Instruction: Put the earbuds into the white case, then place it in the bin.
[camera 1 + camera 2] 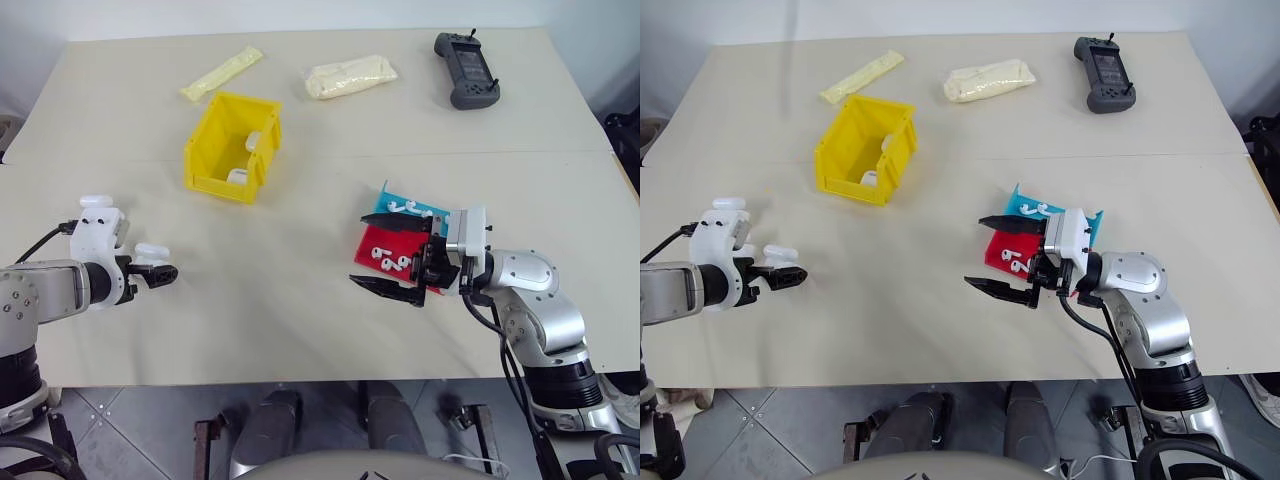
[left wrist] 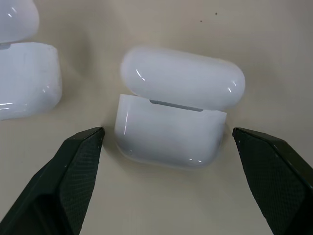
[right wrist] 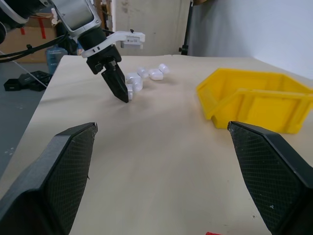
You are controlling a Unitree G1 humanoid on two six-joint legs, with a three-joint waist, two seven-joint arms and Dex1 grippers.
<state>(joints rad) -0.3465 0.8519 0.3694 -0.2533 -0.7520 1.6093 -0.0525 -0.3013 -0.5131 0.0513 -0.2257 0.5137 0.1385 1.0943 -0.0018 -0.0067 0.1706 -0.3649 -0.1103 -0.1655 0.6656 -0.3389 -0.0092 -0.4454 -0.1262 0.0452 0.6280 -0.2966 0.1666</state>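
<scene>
The left pincer (image 2: pixel 166 142) is wide open and holds nothing, with a white case (image 2: pixel 176 115), its lid up, sitting on the pale worktop (image 1: pixel 300 300) between its two fingers. The right pincer (image 1: pixel 395 255) is wide open and empty too, just beside the earbuds (image 1: pixel 385 258) on a red and teal tray (image 1: pixel 375 240). The yellow bin (image 1: pixel 233 147) sits farther back on the worktop, well apart from both pincers, and grey floor tiles (image 1: pixel 130 410) show below the near edge.

On the worktop (image 1: pixel 300 310), the bin (image 1: pixel 232 147) stands left of centre with 2 cases inside. Behind it lie 2 packets (image 1: pixel 221 73), with a handheld controller (image 1: pixel 465 69) far right. The earbuds (image 1: pixel 390 261) lie on the tray (image 1: pixel 395 245), right of centre. The white case (image 1: pixel 150 252) sits near the left edge.
</scene>
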